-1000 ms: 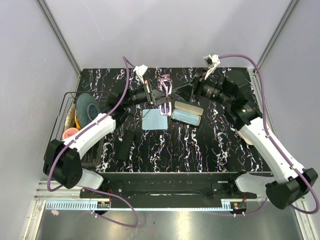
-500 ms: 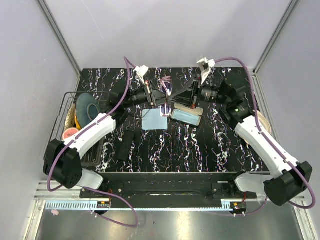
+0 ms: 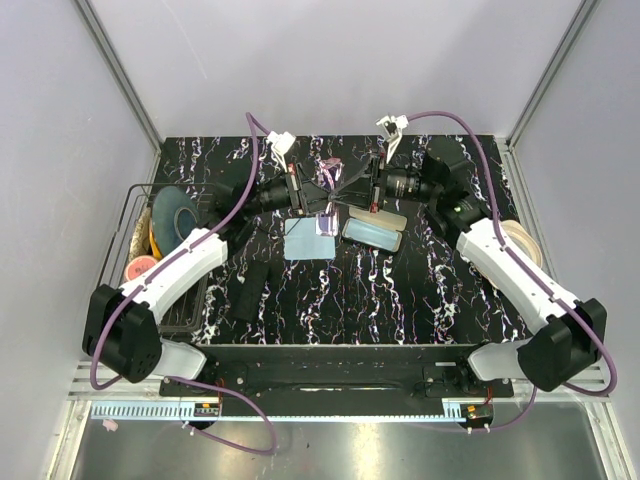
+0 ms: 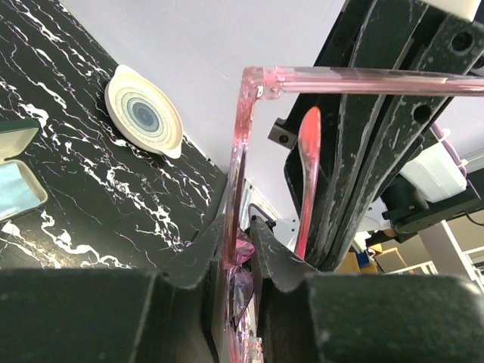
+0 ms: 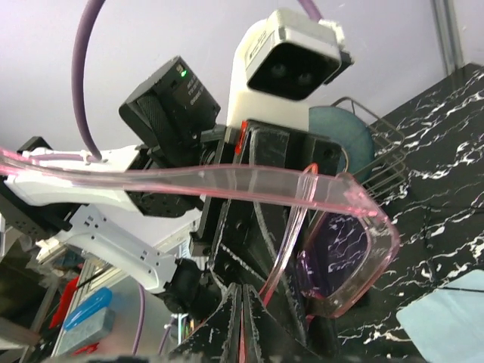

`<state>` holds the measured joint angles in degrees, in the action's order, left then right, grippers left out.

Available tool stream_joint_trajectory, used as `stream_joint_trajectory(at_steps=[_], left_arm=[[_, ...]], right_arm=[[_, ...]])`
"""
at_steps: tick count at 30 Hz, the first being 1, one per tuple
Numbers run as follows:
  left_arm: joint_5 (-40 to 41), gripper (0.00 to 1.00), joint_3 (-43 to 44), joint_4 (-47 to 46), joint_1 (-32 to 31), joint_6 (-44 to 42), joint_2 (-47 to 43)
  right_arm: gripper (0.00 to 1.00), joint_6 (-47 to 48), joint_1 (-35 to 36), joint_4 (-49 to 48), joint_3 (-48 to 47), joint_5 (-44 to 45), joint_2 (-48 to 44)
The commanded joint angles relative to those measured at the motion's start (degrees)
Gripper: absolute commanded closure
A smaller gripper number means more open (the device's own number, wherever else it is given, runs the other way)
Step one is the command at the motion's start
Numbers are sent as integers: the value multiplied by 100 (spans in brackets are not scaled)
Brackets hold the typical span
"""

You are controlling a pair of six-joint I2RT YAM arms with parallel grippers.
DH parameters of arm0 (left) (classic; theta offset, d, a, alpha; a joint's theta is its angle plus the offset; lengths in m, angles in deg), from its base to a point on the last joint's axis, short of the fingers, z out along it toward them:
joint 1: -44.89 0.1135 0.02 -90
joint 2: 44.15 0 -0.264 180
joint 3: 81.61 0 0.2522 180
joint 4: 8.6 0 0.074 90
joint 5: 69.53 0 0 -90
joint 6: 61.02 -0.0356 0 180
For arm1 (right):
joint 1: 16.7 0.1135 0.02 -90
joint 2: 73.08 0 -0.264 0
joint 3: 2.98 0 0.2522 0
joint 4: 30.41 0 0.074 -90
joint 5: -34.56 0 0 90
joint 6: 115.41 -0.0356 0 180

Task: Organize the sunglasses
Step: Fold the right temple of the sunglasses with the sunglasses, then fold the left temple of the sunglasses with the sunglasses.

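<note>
Right gripper (image 3: 355, 190) has joined left gripper (image 3: 315, 190) pinching the translucent pink sunglasses (image 3: 329, 172).

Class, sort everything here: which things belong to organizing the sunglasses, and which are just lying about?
Belongs to the job:
sunglasses, held by left pincer and right pincer
open case
blue cloth

Lying about:
dishes in the wire basket
round dish at the right edge
black oblong object

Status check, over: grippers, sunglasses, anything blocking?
Both shut on the sunglasses: left gripper on the frame, right gripper on a temple arm. Held aloft near the open case. Nothing blocking it.
</note>
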<state>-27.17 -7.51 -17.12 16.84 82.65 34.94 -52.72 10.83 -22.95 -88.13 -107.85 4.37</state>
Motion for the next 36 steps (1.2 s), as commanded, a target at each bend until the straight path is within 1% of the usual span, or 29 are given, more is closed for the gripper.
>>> stream_joint_trajectory(at_steps=[1, 6, 7, 11, 14, 17, 20, 24, 30, 32, 36], left_arm=[[-246, 82, 57, -207, 2, -322, -315], [-211, 82, 31, -197, 37, -270, -262], [-220, 82, 22, -224, 37, -261, -271], [-255, 82, -22, -285, 37, -234, -298], [-272, 82, -48, -285, 37, -269, -333], [-308, 82, -75, -259, 37, -313, -350], [-360, 82, -92, -250, 45, -313, -333], [-378, 82, -110, -311, 37, -199, -219], [-387, 82, -66, -496, 37, 91, -43], [-413, 83, -13, -618, 37, 222, 1], [-518, 83, 31, -944, 37, 451, 10]], right_arm=[[92, 191, 24, 165, -323, 590, -378], [91, 401, 7, 489, -401, 1977, -854], [92, 437, 7, 777, -445, 2327, -863], [93, 516, 7, 991, -647, 2779, -732], [94, 464, 7, 816, -814, 2674, -600], [93, 420, 16, 438, -963, 2507, -468], [93, 402, 7, 122, -1069, 2069, -319], [91, 279, 16, -624, -1017, 657, -257], [91, -55, 68, -1205, -578, -251, -353], [90, -134, 139, -1233, -402, -323, -353], [90, -143, 156, -1075, -86, -201, -353]])
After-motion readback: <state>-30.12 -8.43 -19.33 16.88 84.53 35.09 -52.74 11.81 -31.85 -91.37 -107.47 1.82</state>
